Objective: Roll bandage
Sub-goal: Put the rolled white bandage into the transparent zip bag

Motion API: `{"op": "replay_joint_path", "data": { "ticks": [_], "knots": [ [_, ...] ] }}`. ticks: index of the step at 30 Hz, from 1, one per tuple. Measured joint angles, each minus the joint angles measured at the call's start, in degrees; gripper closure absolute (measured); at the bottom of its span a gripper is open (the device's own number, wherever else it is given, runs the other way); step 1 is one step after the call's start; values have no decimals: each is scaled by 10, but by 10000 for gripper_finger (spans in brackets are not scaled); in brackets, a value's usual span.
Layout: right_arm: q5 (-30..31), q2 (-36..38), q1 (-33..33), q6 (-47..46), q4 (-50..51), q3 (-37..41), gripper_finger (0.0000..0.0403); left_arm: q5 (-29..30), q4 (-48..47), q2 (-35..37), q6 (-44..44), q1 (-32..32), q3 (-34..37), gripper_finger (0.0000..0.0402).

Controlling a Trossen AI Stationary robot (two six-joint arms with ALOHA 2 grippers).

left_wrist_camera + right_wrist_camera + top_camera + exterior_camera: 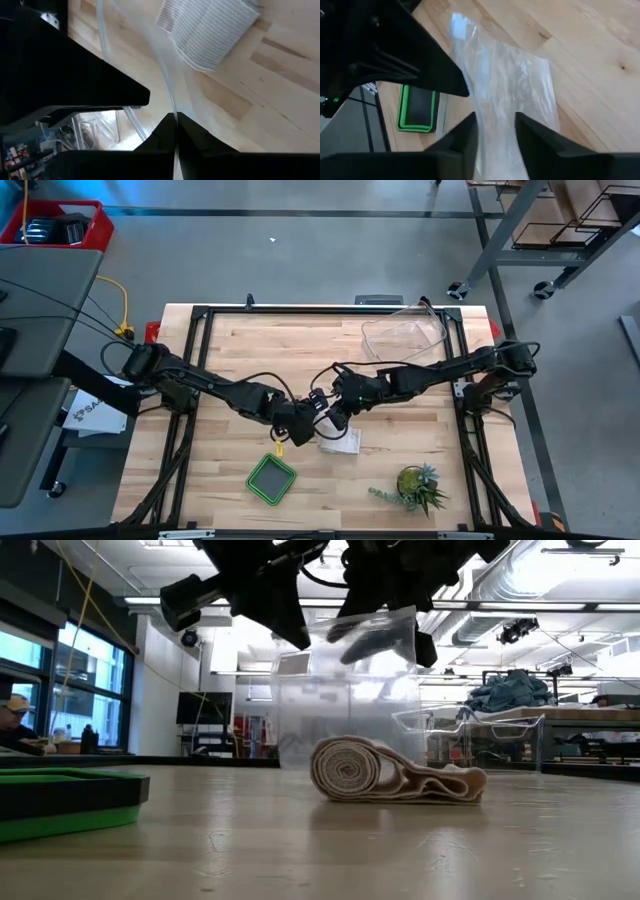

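The bandage lies on the table as a partly rolled white band, its rolled end toward the green tray, and shows again in the left wrist view. Just above it hangs a clear plastic bag. My left gripper is shut on the bag's film. My right gripper stands beside it with its fingers apart, and the bag runs between them. In the high view both grippers meet over the table's middle. My left gripper pinches a thin edge of the clear bag between its two fingers, slanting down from the table's left. The bag hangs below the hold, over the bandage. My right gripper has the bag's film between its fingers; whether they touch it I cannot tell.
A green tray lies near the front edge, left of centre. A small potted plant stands at the front right. A clear plastic tub sits at the far right. Bare wood lies to the left and far side.
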State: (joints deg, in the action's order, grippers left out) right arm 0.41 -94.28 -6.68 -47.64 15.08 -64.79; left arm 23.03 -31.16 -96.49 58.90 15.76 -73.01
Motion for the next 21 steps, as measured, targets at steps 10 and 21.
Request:
{"op": "replay_joint_path", "data": {
  "ticks": [10, 21],
  "knots": [
    [63, 0, 3, -75, 6, 0, 399, 21, -17, 0, -72, 0, 0, 401],
    [77, 1, 6, -60, 5, 0, 402, -24, -99, 17, -364, -18, -98, 376]
  ]
}}
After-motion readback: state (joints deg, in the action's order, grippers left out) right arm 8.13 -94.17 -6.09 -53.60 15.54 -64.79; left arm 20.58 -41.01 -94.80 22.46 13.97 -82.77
